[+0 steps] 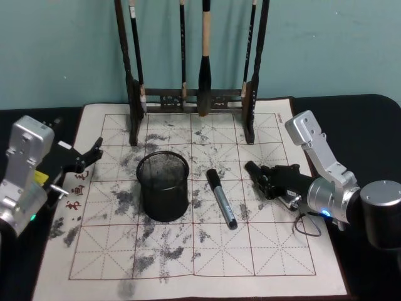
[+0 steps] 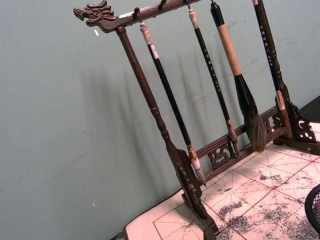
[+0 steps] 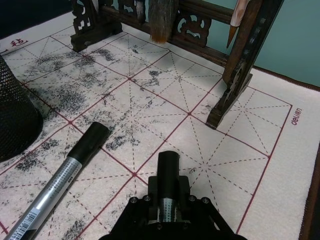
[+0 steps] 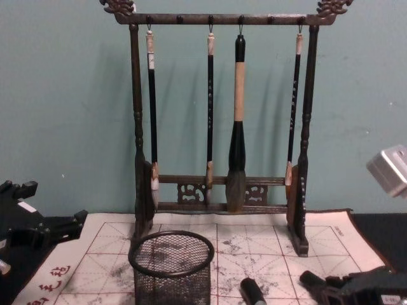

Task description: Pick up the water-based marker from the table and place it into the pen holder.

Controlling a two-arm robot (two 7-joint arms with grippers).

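The black wire-mesh pen holder (image 1: pixel 163 187) stands upright on the left-centre of the calligraphy mat (image 1: pixel 207 263). My right gripper (image 1: pixel 260 177) hovers low over the mat to the holder's right, shut on a silver water-based marker (image 3: pixel 169 192) whose black cap points forward out of the fingers. A second, similar marker (image 1: pixel 221 198) lies flat on the mat between the holder and the right gripper, also seen in the right wrist view (image 3: pixel 60 185). My left gripper (image 1: pixel 88 157) rests open at the mat's left edge, holding nothing.
A tall dark wooden brush rack (image 1: pixel 188 97) with several hanging brushes stands across the back of the mat, its foot (image 3: pixel 225 107) just beyond the right gripper. The mat is stained with ink blotches. Black table surrounds the mat.
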